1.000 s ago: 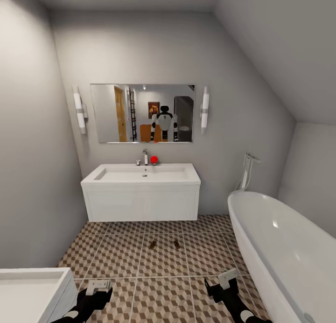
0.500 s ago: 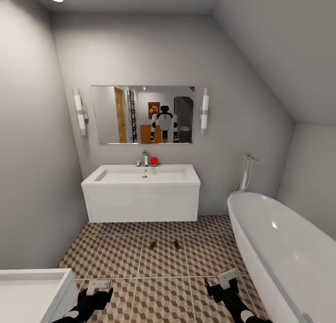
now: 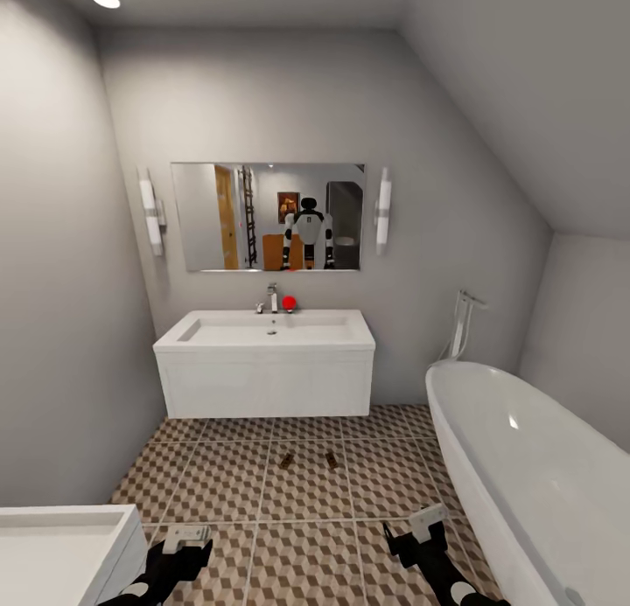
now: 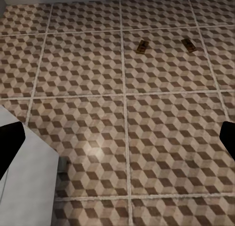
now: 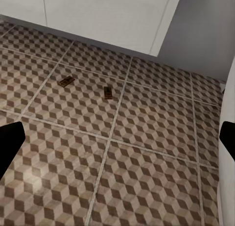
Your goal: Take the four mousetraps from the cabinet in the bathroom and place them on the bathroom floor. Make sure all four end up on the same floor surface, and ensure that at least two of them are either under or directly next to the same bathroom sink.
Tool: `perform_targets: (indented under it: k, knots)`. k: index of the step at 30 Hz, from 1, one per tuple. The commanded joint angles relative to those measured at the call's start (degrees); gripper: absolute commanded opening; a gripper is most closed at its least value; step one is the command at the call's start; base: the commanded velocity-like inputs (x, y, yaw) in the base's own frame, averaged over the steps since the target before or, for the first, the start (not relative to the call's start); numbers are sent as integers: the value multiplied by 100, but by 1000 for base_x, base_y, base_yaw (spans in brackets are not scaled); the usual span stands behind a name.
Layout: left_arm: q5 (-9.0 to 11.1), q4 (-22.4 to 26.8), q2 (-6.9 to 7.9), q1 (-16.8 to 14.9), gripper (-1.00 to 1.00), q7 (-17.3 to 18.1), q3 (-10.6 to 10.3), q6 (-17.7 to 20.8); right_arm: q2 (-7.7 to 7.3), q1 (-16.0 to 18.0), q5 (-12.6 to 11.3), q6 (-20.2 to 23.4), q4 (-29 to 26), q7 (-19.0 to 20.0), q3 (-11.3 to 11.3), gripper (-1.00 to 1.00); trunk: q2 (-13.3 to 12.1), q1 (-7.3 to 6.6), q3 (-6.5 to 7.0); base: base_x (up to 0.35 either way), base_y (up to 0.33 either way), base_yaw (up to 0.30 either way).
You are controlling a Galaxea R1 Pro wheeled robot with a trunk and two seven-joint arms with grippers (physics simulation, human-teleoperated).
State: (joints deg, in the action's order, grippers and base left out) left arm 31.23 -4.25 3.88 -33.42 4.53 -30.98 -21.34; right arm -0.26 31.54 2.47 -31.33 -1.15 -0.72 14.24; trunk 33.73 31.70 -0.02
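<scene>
Change noted: across the last second the whole head view slides slightly downward and things shrink a little, so the camera is drawing back or tilting while nothing in the room shifts; this reads as the robot backing off, likely toward the cabinet for the remaining traps. Left gripper (image 3: 186,537): low at the view's left, fingers spread wide, empty. Bathroom floor (image 3: 219,484): cube-patterned tiles, pale grout. Two mousetraps, lying flat on one tile just in front of the sink (image 3: 267,328): first mousetrap (image 3: 286,458), second mousetrap (image 3: 332,458), small tan slabs with dark wire, near each other but apart. Right gripper (image 3: 426,525): spread wide, empty, near the bathtub (image 3: 525,466).
</scene>
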Motion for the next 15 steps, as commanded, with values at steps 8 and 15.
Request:
perform_targets:
  k: [8, 15]
  knots:
    - [59, -24, -41, -6, 100, 47, -31, -29, 0, 2, 25, -14, 3, -8, 0, 100, -319, -175, 143, 0, 0, 0]
    - [59, -24, -49, -6, 100, 47, -31, -28, 0, 2, 25, -14, 4, -8, 0, 100, -600, -328, 268, 0, 0, 0]
